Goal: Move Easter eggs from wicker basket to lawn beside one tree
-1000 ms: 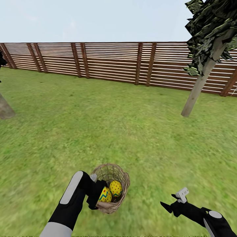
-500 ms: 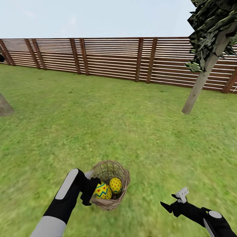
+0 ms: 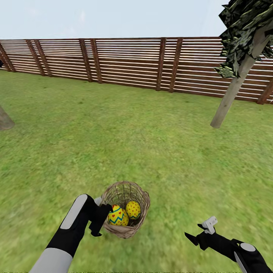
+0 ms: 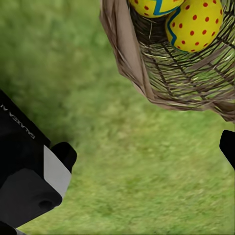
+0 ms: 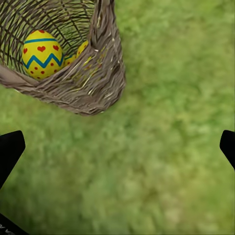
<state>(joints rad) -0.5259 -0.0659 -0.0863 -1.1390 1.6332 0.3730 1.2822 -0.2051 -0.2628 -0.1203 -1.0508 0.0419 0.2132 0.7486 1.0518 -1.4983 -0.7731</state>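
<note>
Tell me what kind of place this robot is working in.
Most likely a fenced garden: a wide green grass lawn, a brown slatted wooden fence along the back, and a leaning grey-brown tree trunk topped with dark foliage.

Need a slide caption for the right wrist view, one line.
Open right pincer over green grass lawn, beside round brown woven wicker basket holding yellow zigzag-banded Easter egg.

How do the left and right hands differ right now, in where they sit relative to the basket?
The left hand sits right against the basket rim, beside the eggs; the right hand hangs well off to the side over bare grass. The left hand points toward the basket; the right hand's fingers point left, toward the basket's side. Both are open and hold nothing.
</note>
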